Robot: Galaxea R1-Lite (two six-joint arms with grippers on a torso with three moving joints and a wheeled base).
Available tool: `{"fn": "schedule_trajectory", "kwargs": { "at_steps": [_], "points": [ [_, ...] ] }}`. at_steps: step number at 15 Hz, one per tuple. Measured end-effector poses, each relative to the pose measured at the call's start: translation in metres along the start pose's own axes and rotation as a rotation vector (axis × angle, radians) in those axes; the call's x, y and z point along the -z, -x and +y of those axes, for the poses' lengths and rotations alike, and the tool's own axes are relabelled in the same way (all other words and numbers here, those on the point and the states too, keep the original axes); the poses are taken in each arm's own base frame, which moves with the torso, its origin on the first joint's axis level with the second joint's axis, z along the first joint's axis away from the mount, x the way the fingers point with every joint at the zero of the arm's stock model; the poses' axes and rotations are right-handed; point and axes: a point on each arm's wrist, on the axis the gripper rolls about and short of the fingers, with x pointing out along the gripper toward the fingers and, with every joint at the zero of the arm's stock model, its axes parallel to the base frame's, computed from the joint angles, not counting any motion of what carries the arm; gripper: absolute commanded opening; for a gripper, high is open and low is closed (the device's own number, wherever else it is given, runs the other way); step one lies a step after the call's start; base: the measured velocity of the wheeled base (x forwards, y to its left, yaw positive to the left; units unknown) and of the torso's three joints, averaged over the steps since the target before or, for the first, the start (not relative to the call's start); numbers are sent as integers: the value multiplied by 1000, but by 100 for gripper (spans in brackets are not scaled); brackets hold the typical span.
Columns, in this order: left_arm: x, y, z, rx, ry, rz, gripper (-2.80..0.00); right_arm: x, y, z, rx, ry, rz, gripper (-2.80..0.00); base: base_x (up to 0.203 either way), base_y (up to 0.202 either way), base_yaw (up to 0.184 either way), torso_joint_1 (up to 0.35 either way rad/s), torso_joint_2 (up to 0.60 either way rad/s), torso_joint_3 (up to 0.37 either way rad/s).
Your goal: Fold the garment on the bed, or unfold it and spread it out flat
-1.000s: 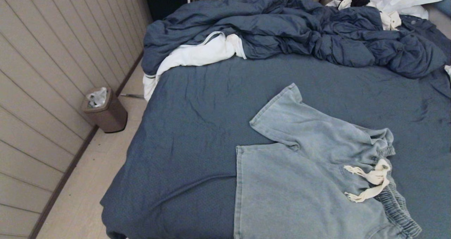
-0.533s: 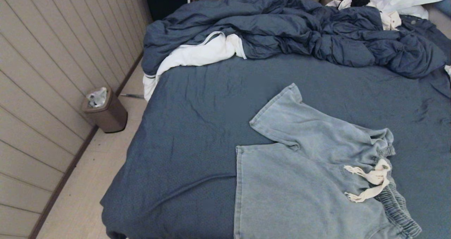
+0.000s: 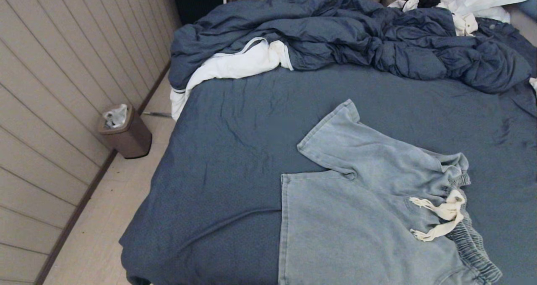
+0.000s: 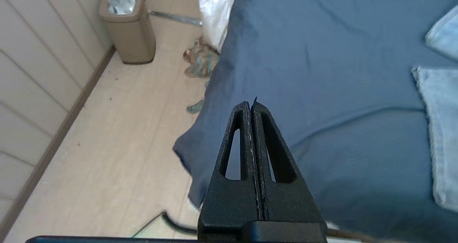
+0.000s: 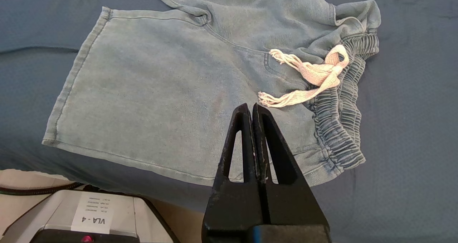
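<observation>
The garment (image 3: 361,209), light blue denim-look shorts, lies on the bed (image 3: 251,121) at the near right. One leg spreads flat toward me, the other angles away to the far left. Its ribbed waistband (image 5: 343,117) is bunched on the right, with the cream drawstring (image 5: 315,78) lying loose on top. My right gripper (image 5: 252,106) hangs shut and empty above the near leg, close to the drawstring's end. My left gripper (image 4: 250,103) is shut and empty above the bed's near left corner, well left of the garment (image 4: 442,128). Neither arm shows in the head view.
A puffy dark blue duvet (image 3: 356,37) is heaped across the far side, with a white cloth (image 3: 235,66) at its left end. A brown bin (image 3: 124,132) stands on the floor by the panelled wall. My base (image 5: 86,214) sits below the bed's near edge.
</observation>
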Motion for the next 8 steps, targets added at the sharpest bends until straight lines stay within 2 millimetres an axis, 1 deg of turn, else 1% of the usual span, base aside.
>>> {"fn": "schedule_trajectory", "kwargs": {
  "at_steps": [4, 8],
  "points": [
    [2, 0, 0, 2, -1, 18, -280, 0, 0, 0, -1, -1, 0, -280, 0, 0, 0, 0, 0, 0],
    [2, 0, 0, 4, 38, 14, -280, 0, 0, 0, 2, -2, -2, -280, 0, 0, 0, 0, 0, 0]
  ]
}}
